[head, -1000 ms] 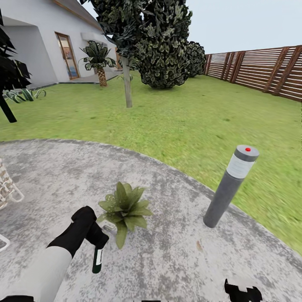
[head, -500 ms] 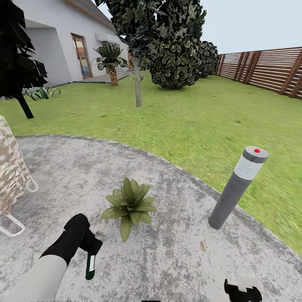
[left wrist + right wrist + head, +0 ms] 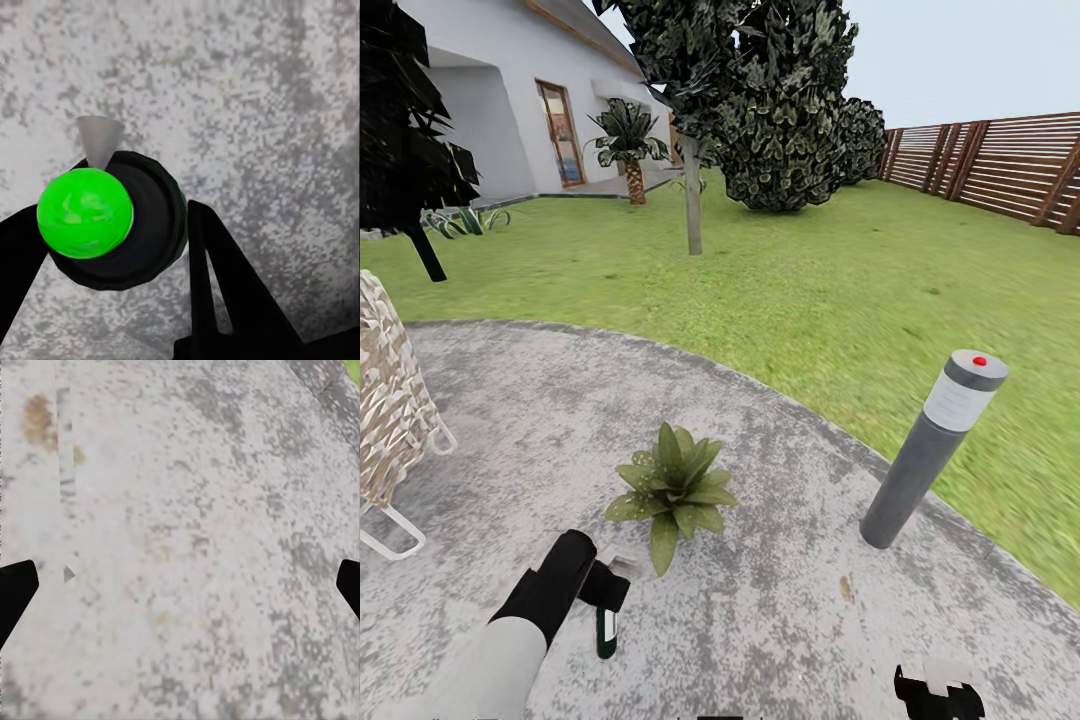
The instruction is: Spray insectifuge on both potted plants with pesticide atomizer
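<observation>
My left gripper (image 3: 603, 592) is shut on the pesticide atomizer (image 3: 606, 632), a slim dark-green bottle with a white label that hangs down over the grey paving. In the left wrist view the atomizer (image 3: 127, 221) sits end-on between my black fingers (image 3: 221, 285), with a small pale grey cone (image 3: 97, 139) at its edge. One potted plant (image 3: 672, 488), a low rosette of pointed green leaves, stands just right of and beyond that gripper, a short gap away. The other potted plant is out of view. My right gripper (image 3: 180, 589) is open over bare paving and also pokes in at the lower edge (image 3: 940, 695).
A grey bollard lamp (image 3: 932, 452) with a red dot stands at the paving's right rim. A woven chair (image 3: 388, 415) is at the left. Lawn (image 3: 810, 290), trees, a house and a brown slat fence (image 3: 1000, 165) lie beyond.
The camera panned left at first, shifting the scene right. Since then my left gripper has carried the atomizer to the right, closer to the potted plant. The right gripper has stayed put.
</observation>
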Motion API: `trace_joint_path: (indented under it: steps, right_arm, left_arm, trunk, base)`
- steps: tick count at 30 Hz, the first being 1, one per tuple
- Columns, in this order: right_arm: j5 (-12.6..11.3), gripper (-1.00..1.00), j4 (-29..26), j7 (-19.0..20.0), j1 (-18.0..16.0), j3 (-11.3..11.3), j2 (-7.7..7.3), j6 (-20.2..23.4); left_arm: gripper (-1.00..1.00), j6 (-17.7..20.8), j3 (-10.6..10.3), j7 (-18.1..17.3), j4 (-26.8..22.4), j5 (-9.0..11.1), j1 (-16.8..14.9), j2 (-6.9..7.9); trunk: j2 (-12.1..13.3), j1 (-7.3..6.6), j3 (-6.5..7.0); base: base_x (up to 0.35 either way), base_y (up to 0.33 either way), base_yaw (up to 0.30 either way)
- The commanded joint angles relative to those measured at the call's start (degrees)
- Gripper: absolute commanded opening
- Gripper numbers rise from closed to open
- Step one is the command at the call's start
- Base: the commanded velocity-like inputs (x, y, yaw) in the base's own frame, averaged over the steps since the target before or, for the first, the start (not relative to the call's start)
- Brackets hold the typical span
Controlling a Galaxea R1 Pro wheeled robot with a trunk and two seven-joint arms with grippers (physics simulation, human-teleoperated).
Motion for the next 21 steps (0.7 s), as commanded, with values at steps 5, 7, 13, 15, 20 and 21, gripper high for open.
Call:
trace_joint_path:
  steps: [5, 7, 13, 15, 20, 21]
  right_arm:
    - [0.6, 1.0, 0.04, -0.16, -0.04, -0.4, 0.01, -0.18]
    - [0.6, 1.0, 0.04, -0.21, -0.04, -0.4, 0.01, -0.18]
    - [0.6, 1.0, 0.03, -0.22, -0.04, -0.4, 0.03, -0.18]
    - [0.6, 1.0, 0.02, -0.23, -0.04, -0.4, 0.01, -0.18]
    - [0.6, 1.0, 0.01, -0.23, -0.04, -0.4, 0.02, -0.18]
    - [0.6, 1.0, 0.01, -0.23, -0.04, -0.4, 0.02, -0.18]
  left_arm:
    - [-1.0, 2.93, -0.06, -0.63, 0.04, -0.08, 0.07, 1.05]
    - [-1.0, 3.45, -0.17, -0.71, 0.15, -0.06, 0.29, 1.53]
    - [-1.0, 4.09, -1.58, -0.98, 2.66, 0.04, 0.24, 0.05]
    - [-1.0, 5.16, -2.87, -1.0, 2.79, 0.05, 0.18, -1.69]
    - [-1.0, 6.25, -3.78, -1.01, 2.83, 0.14, 0.08, -2.91]
    - [-1.0, 6.27, -3.74, -1.03, 2.77, 0.19, 0.1, -2.68]
  trunk:
    - [-0.02, -0.01, -0.05]
    - [-0.02, -0.01, -0.05]
    - [-0.02, -0.01, -0.05]
    - [-0.02, -0.01, -0.05]
    - [-0.02, -0.01, -0.05]
    - [-0.02, -0.01, -0.05]
  base:
    - [0.0, 0.0, 0.0]
    - [0.0, 0.0, 0.0]
    - [0.0, 0.0, 0.0]
    - [0.0, 0.0, 0.0]
    - [0.0, 0.0, 0.0]
    - [0.0, 0.0, 0.0]
